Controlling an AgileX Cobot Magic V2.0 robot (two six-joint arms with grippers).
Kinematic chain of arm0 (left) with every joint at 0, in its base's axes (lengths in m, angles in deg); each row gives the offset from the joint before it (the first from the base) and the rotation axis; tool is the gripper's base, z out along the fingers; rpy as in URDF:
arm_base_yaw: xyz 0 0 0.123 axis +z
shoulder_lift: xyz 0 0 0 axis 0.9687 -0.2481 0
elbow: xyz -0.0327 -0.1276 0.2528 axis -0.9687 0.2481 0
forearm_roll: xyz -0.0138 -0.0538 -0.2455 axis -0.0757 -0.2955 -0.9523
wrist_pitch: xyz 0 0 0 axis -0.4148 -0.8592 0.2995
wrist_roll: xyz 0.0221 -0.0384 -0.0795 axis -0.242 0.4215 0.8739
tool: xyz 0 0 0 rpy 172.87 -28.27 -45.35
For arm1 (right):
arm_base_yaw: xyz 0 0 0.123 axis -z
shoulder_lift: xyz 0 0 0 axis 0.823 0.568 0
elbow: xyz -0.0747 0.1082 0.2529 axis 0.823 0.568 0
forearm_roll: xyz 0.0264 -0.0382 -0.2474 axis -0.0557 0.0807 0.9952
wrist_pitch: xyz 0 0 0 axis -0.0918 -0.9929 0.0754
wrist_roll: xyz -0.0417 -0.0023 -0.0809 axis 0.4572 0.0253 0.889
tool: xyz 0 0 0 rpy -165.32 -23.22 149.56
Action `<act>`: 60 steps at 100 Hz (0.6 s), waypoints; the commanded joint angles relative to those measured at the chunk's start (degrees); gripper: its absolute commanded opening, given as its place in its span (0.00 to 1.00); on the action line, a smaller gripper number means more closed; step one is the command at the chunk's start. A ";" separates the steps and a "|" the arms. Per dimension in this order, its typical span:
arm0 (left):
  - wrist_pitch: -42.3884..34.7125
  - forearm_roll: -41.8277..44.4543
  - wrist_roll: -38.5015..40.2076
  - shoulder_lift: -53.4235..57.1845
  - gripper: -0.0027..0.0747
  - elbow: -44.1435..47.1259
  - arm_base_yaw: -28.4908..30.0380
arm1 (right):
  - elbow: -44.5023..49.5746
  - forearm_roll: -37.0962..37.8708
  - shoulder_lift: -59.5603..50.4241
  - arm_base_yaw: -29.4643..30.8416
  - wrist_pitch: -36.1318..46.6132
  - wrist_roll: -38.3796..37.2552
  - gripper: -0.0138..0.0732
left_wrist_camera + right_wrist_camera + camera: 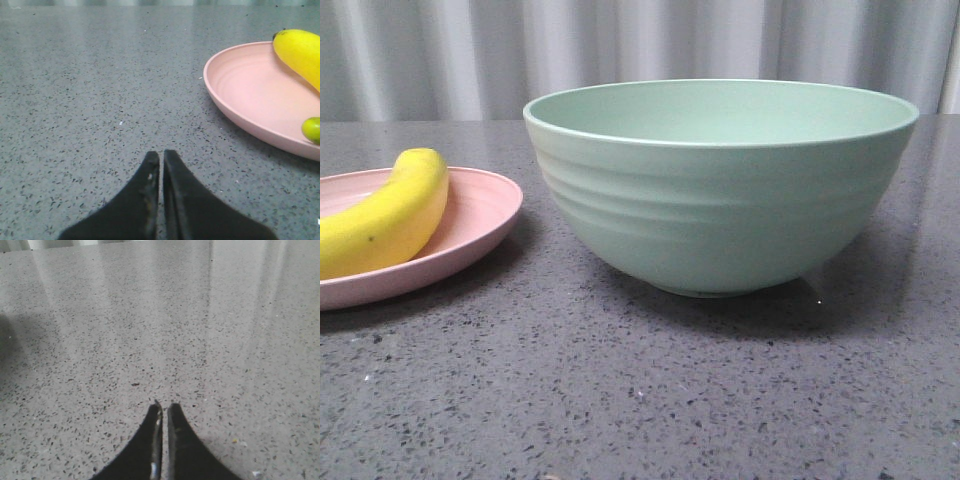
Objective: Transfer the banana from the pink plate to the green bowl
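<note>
Clearly the left gripper, closed and empty like the right gripper, is nearer the banana lying lengthwise across the pink plate.

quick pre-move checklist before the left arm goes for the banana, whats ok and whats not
1. Banana lying on the pink plate: ok.
2. Green bowl upright, with nothing seen inside from the front view: ok, though its bottom is hidden.
3. Left gripper open for a grasp: not ok, its jaws are shut and hold nothing; open it first.
4. Left gripper lined up with the banana: not ok, it points at bare table beside the plate.
5. Right gripper out of the way: ok, shut over bare table, nothing near.
6. Small green thing on the plate near the banana: cannot tell what it is.
</note>
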 commanded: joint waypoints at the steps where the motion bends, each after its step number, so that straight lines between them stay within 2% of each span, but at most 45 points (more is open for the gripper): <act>1: -3.84 -0.45 0.22 1.67 0.01 0.55 0.15 | 1.14 0.78 -1.30 0.36 1.10 -0.02 0.09; 60: -3.84 0.78 0.05 1.67 0.01 0.55 0.15 | 1.14 0.78 -1.30 0.36 1.10 -0.02 0.09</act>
